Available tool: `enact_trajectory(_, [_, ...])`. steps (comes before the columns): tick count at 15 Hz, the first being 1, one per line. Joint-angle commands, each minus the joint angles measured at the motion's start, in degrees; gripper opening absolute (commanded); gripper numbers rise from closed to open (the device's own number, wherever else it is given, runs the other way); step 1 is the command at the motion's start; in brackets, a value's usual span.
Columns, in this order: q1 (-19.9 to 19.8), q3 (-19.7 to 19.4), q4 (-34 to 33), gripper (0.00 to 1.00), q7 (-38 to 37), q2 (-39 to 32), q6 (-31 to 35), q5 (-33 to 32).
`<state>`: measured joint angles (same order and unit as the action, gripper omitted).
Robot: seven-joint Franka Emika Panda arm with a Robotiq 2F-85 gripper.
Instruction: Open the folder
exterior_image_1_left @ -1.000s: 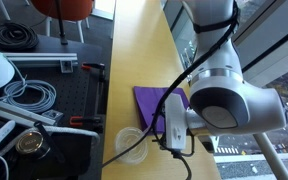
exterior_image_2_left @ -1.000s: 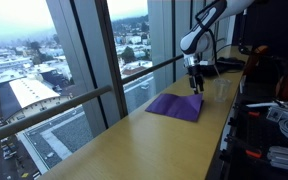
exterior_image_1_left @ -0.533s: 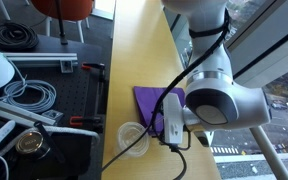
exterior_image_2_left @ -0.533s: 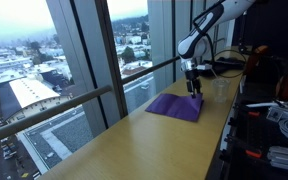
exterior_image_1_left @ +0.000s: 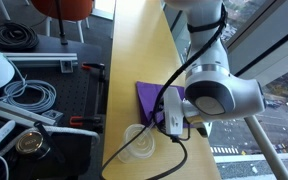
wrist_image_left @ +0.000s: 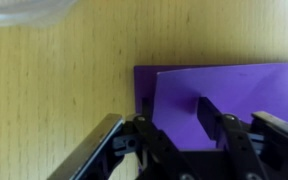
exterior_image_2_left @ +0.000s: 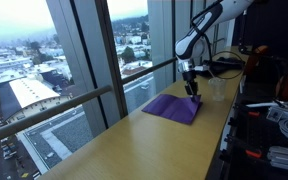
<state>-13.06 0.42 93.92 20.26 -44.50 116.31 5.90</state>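
The purple folder (wrist_image_left: 234, 100) lies flat on the yellow-wood table near its end, and shows in both exterior views (exterior_image_1_left: 147, 99) (exterior_image_2_left: 171, 106). My gripper (wrist_image_left: 176, 122) points down at a slant onto the folder's near edge; it shows in both exterior views (exterior_image_1_left: 174, 118) (exterior_image_2_left: 191, 90). The jaws stand partly apart. One fingertip (wrist_image_left: 208, 112) rests on the lighter top cover. The other sits at the cover's edge, where a darker strip of the lower layer (wrist_image_left: 144, 85) shows. Nothing is pinched between them. No white sheets are visible.
A clear plastic cup stands on the table just beside the folder, with its rim at the top of the wrist view (wrist_image_left: 24, 10). It (exterior_image_2_left: 219, 88) stands near the gripper. Windows run along one side of the table (exterior_image_2_left: 104, 150), and a cluttered bench (exterior_image_1_left: 34, 100) along the other.
The arm has shifted a little along the folder's edge, and the wrist has turned. The folder's edge at the gripper looks slightly shifted or raised compared with before.
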Motion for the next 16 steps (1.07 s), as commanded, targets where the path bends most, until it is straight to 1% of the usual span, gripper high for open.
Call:
enact_trajectory(1, [-0.06, 0.05, -0.51, 0.22, -0.42, -0.10, 0.24, 0.20])
enact_trajectory(2, [-0.03, 0.06, -0.41, 0.15, -0.44, 0.02, 0.21, 0.17])
enact_trajectory(3, [0.07, 0.08, -0.28, 0.06, -0.46, 0.18, 0.11, 0.11])
enact_trajectory(4, [0.15, 0.08, -0.17, 0.02, -0.50, 0.30, 0.16, 0.05])
enact_trajectory(5, [0.30, 0.04, 0.04, 0.00, -0.55, 0.58, 0.21, -0.12])
enact_trajectory(11, [1.42, -0.96, 4.57, 0.00, -0.65, 7.49, 0.45, -2.41])
enact_trajectory(16, [1.35, -2.25, 6.68, 0.00, -1.00, 11.04, -0.78, -4.88])
